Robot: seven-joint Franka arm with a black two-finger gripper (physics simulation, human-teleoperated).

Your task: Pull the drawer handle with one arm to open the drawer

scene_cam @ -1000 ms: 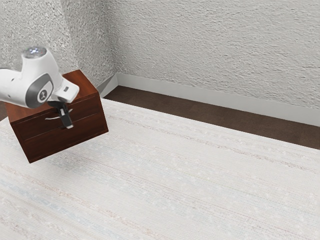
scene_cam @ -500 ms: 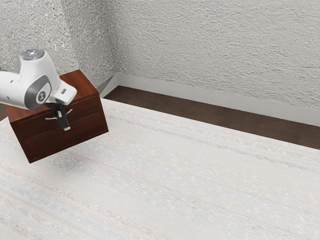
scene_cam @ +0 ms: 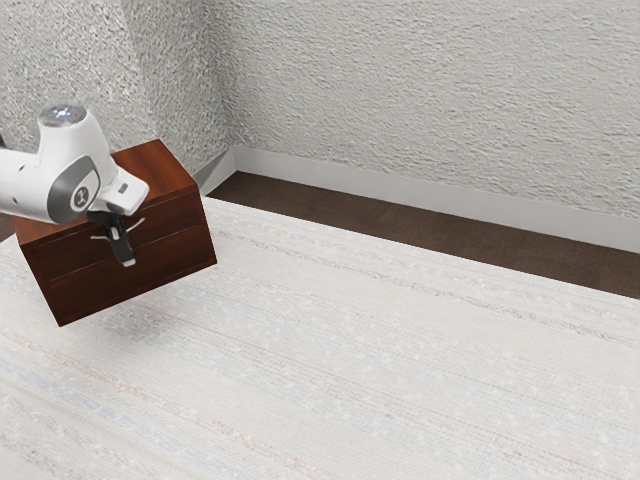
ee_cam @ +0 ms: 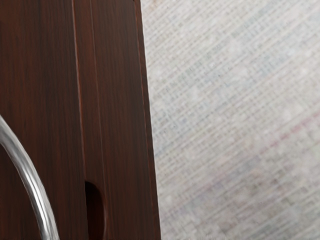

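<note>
While the claw point(scene_cam: 124, 250) hung at the handle point(ee_cam: 35, 185) of the drawer point(scene_cam: 170, 218), near the table's point(scene_cam: 380, 360) far corner, I could not tell how open it was. The approach seemed in hand; next, a grip and a pull were needed.

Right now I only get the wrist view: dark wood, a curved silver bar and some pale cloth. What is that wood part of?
Observer: It is a small wooden cabinet standing on a pale table, at the exterior view's left.
Operator: Where is the robot's hand in all this?
Observer: The gripper hangs down in front of the cabinet's top drawer, right at its silver handle.
Operator: Is that drawer pulled out at all?
Observer: Not that I can see. In the exterior view its front looks flush with the rest of the cabinet.
</note>
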